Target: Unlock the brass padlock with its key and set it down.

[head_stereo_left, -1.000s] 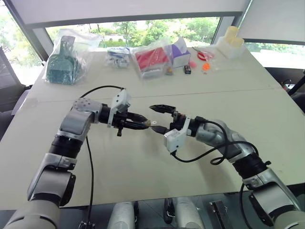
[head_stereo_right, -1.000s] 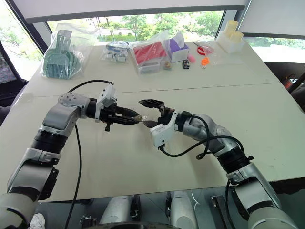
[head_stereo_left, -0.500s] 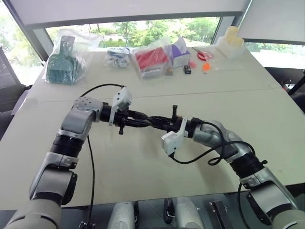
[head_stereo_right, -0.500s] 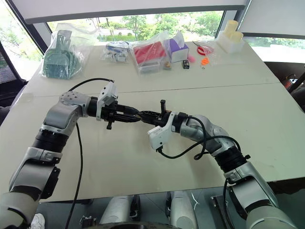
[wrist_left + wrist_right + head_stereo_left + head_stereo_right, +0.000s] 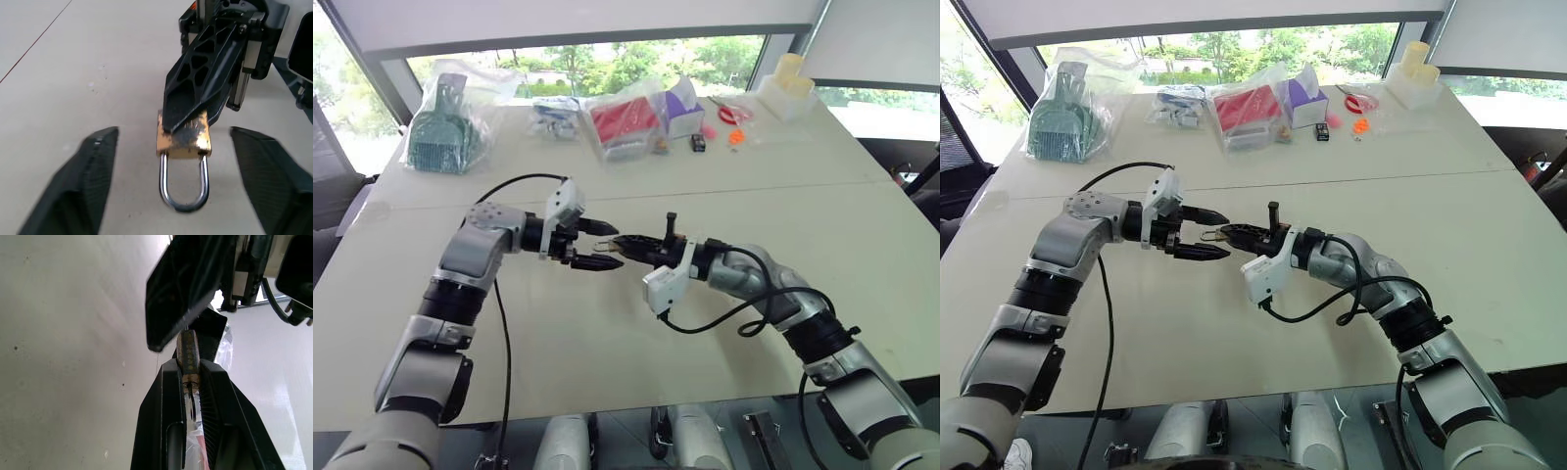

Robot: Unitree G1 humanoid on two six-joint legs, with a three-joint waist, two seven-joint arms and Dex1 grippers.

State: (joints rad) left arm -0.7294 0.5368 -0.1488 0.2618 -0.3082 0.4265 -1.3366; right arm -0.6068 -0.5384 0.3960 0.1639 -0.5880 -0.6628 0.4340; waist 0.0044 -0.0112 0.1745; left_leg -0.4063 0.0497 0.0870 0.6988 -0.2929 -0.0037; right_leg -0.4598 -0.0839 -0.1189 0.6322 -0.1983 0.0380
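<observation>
Left wrist view: padlock (newly released) in right end effector

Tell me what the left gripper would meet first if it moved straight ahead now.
Probably the brass padlock, held by the right gripper. It sits between the open left gripper fingers, shackle pointing toward that gripper.

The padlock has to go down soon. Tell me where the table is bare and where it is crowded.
Bare: the near half of the table, below both grippers, and the right side up to the seam. The right gripper holds the padlock above it. Crowded: the far edge, with the green bag, red bag, scissors and small bits.
</observation>
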